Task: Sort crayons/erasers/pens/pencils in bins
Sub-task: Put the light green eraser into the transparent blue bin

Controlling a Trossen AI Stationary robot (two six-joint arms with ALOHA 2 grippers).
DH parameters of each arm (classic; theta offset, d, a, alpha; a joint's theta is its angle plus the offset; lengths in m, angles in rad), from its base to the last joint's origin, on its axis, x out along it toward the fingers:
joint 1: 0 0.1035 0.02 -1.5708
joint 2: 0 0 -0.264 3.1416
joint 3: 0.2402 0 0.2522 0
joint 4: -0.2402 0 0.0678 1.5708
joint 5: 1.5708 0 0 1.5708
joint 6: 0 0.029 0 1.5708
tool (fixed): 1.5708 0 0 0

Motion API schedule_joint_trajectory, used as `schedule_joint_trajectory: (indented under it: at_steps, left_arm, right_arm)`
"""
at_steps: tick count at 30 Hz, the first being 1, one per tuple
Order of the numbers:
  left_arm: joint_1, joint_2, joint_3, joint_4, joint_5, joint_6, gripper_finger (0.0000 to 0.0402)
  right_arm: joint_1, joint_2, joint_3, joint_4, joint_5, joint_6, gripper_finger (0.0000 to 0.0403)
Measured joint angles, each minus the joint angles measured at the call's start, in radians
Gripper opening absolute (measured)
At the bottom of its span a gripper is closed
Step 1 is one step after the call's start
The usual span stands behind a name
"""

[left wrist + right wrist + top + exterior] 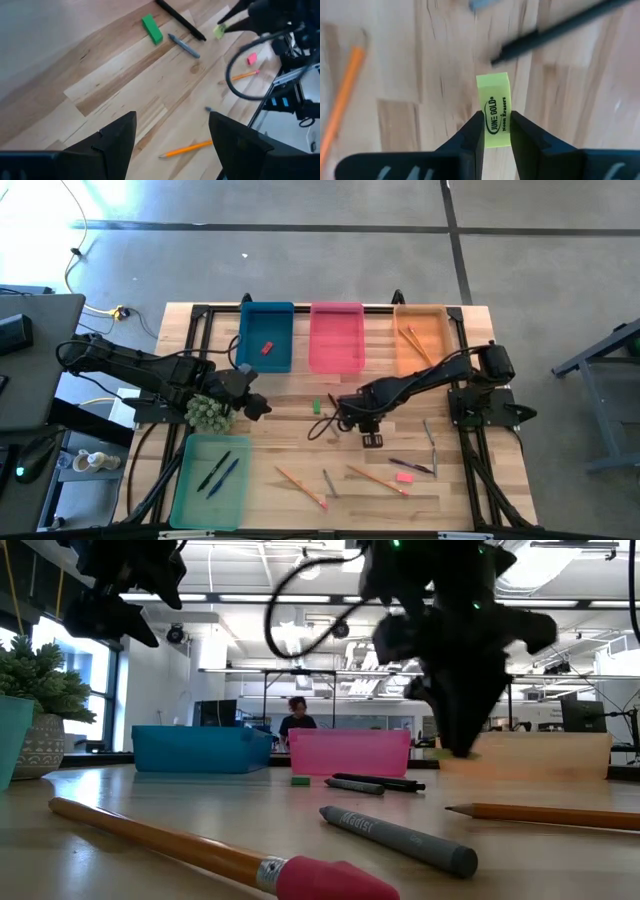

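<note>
My right gripper [495, 120] is shut on a yellow-green eraser [495, 107], held above the middle of the table [350, 418]. Below it lie a black pen [555, 32] and a grey crayon [184, 46], with a green eraser [316, 406] beside them on the wood. My left gripper [172, 117] stands open and empty in the air at the table's left [258, 408]. At the far edge stand the blue bin [267, 335] with a red eraser, the pink bin [336, 337], and the orange bin [420, 340] with pencils. The light green bin [212, 478], near left, holds two pens. My right gripper pinches the eraser's two long sides [496, 131] between its two fingers, at one end of the block. The fingers come from above, pointing steeply down. The eraser's other end sticks out past the fingertips, and the block hangs clear of the table.
Near the table's front lie pencils [300, 487] [378, 479], a crayon [329, 482], a pink eraser [403, 477], a pen [410, 466] and more crayons [430, 430]. A potted plant [208, 413] stands by the left arm.
</note>
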State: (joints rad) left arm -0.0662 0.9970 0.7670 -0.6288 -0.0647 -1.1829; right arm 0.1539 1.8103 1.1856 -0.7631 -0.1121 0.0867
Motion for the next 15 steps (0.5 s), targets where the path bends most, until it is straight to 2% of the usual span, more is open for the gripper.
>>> schedule_joint_trajectory:
  at_steps: [7, 15]
  left_arm:
    - [0.000, 0.000, 0.000, 0.006, -0.044, -0.045, 0.0237]
    - [0.000, 0.011, 0.000, 0.094, -0.131, -0.037, 0.0237]
  right_arm:
    - [0.029, 0.000, 0.112, -0.004, 0.063, 0.011, 0.0064]
    - [0.039, -0.001, 0.239, 0.002, 0.203, -0.017, 0.0064]
